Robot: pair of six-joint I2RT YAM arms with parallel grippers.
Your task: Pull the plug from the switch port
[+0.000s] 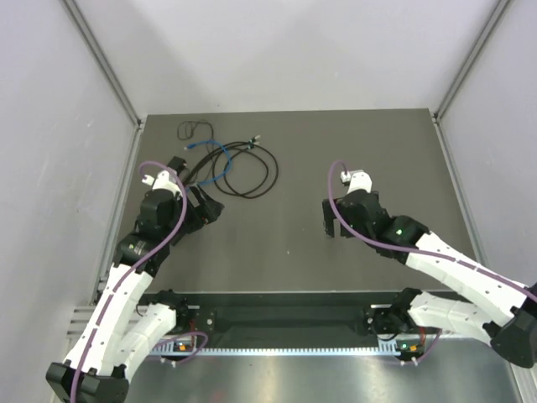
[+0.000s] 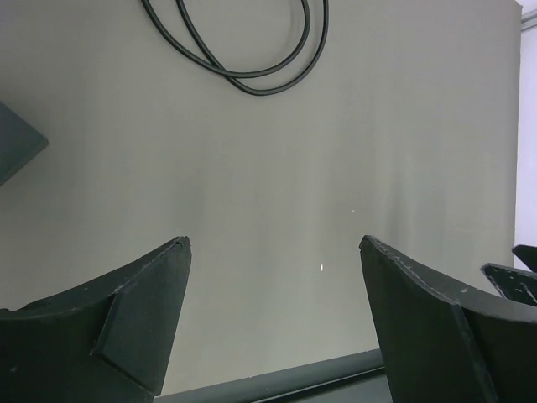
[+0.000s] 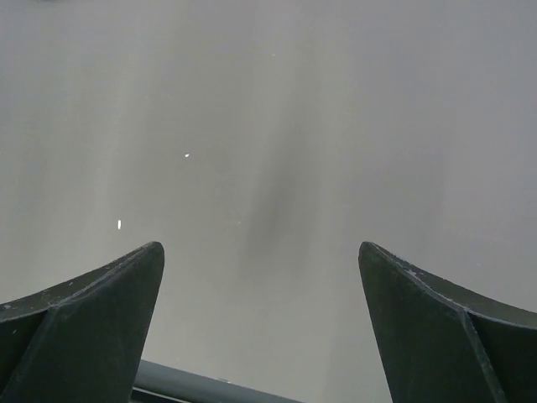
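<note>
Tabletop (image 1: 285,252) spans between left hand (image 1: 206,209) and right hand (image 1: 331,227), both spread; cables (image 1: 225,159) near far-left edge

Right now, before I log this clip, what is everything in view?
black cable: looped tangle, strand count unclear, black, far left of table
blue cable: one, blue, within that tangle
thin cord: one small loop, black, behind the tangle
dark object: one, only a corner shows, left edge of the left wrist view
table: one, dark grey
left gripper: one, black, open, near the cables
right gripper: one, black, open, over bare table
</note>
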